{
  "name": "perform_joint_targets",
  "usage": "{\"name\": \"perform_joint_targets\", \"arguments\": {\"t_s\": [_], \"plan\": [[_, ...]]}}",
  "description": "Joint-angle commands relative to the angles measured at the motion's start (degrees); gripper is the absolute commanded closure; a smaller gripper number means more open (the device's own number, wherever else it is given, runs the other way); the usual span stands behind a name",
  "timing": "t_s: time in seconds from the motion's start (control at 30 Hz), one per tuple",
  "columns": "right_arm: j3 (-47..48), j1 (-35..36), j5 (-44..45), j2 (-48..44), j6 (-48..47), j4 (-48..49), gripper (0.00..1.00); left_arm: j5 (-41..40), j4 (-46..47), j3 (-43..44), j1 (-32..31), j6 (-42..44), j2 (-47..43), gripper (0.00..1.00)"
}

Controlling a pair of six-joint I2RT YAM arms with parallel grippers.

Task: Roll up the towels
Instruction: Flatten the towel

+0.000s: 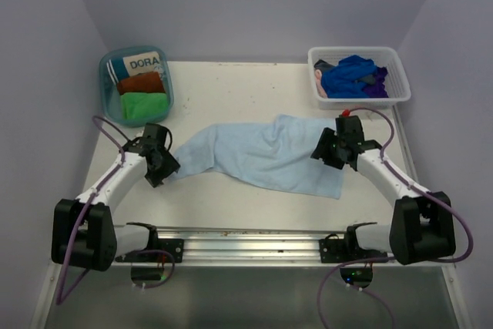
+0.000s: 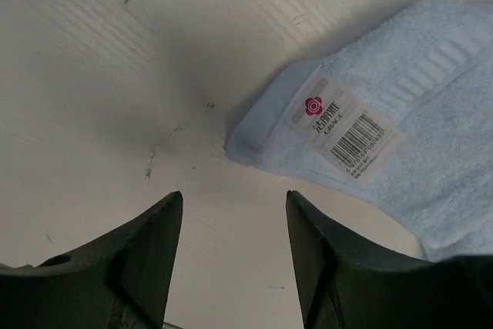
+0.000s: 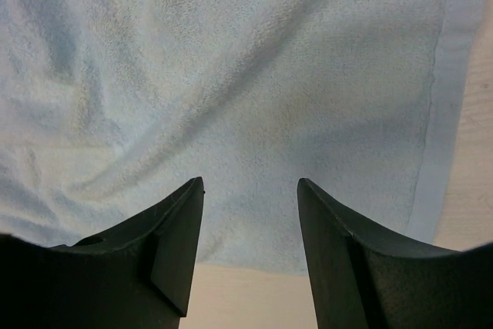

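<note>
On the bench (image 1: 231, 198), one light blue towel (image 1: 262, 156) is lying flat (creased); left fingers (image 2: 139, 267) and right fingers (image 3: 154, 267) are gaping, empty.

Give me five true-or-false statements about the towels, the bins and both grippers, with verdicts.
1. The light blue towel lies unrolled on the table. True.
2. The left gripper is clamped on that towel's corner. False: its jaws are open, with the corner ahead of them.
3. The green towel is in the white basket. False: it is in the teal bin; the basket holds a dark blue towel.
4. The right gripper is open above the light blue towel. True.
5. A barcode label shows at one towel corner. True.
</note>
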Motion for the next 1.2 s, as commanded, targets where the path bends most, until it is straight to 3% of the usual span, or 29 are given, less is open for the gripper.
{"name": "perform_joint_targets", "arguments": {"t_s": [0.0,0.2,0.37,0.57,0.73,0.8,0.9,0.93,1.0,1.03,1.17], "plan": [[-0.25,0.28,-0.68,-3.63,0.08,-2.29,0.44,2.06,6.65,-1.48,0.52,-1.77,3.28,0.39],[-2.88,0.28,1.34,-8.20,1.57,-6.24,0.44,2.59,12.28,-3.33,0.52,-1.33,6.53,0.40],[-5.42,0.28,1.60,-12.25,3.59,-9.66,0.44,1.71,13.43,-3.24,0.52,-1.24,9.25,0.47],[-6.84,0.28,2.22,-14.54,3.86,-12.13,0.43,0.13,14.48,-4.21,0.52,-1.15,5.75,0.40],[-7.01,0.28,2.22,-14.98,4.73,-12.66,0.43,-1.45,15.36,-3.50,0.52,-0.10,7.32,0.43],[-7.19,0.28,2.22,-15.15,5.87,-13.36,0.43,-0.84,16.50,-3.24,0.52,0.34,9.25,0.49],[-8.15,0.28,3.88,-15.76,9.11,-16.08,0.43,0.04,17.38,-2.80,0.52,0.70,11.45,0.67],[-8.77,0.28,5.54,-16.03,10.09,-17.13,0.44,0.22,17.39,-2.71,0.52,0.96,11.72,0.82],[-9.65,0.19,7.39,-17.34,14.81,-20.56,0.44,0.13,17.12,-2.19,0.60,1.31,11.63,0.96],[-10.78,0.28,8.10,-17.87,16.41,-21.61,0.44,-0.04,16.86,-1.92,0.60,1.40,11.46,1.00],[-13.60,0.19,12.84,-21.12,24.24,-25.75,0.46,-1.63,15.63,-0.61,0.52,1.84,9.18,1.00]]}}
